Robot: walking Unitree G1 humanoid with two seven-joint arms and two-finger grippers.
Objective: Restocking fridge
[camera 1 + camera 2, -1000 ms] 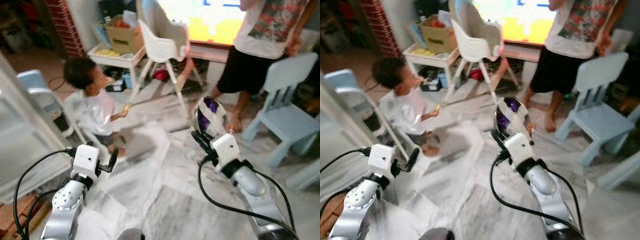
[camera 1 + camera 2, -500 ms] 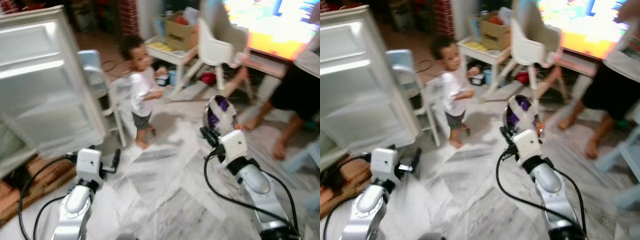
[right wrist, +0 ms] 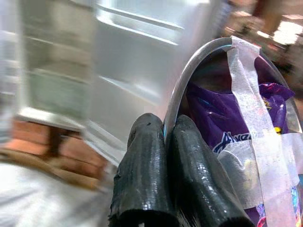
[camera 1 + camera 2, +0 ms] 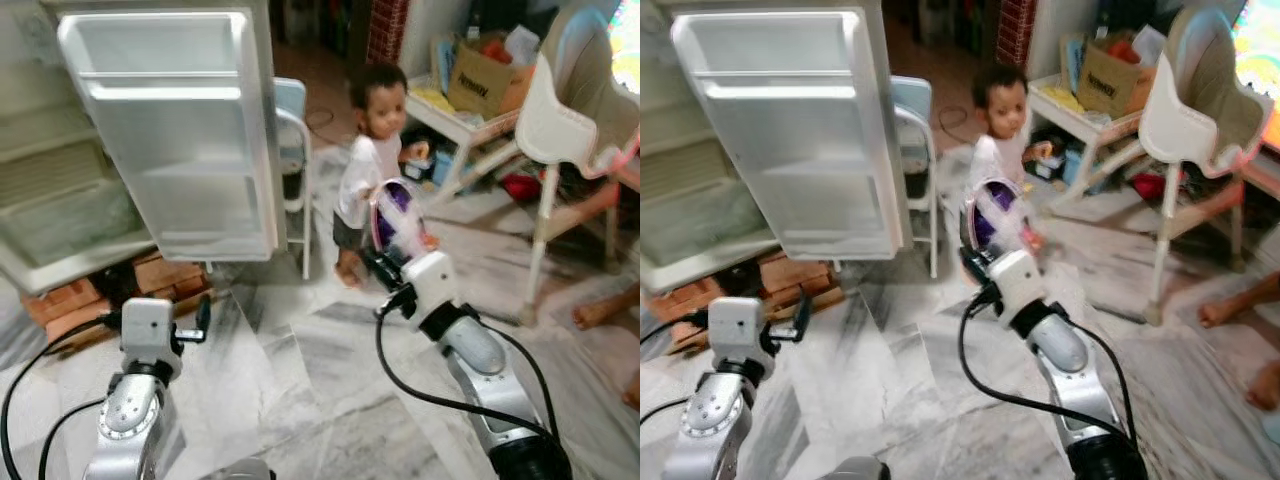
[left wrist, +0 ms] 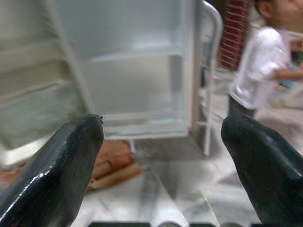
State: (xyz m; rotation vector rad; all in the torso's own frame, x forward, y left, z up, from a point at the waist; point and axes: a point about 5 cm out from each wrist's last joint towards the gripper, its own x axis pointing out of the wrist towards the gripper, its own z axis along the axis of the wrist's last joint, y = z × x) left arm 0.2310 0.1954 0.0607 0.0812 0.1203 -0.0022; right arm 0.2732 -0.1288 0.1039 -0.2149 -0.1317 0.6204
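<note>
Fridge [image 4: 60, 200] stands open ahead-left of the right tool [image 4: 385, 268], which pinches a taped bowl of purple packets [image 4: 397, 216]; left tool [image 4: 204, 318] spread, empty; next, carry it past the child [image 4: 370, 165] to a shelf.

We can't read the purple packet [image 3: 227, 123] print — blurred; at three o'clock, a person's foot [image 4: 598, 312] is cropped.
</note>
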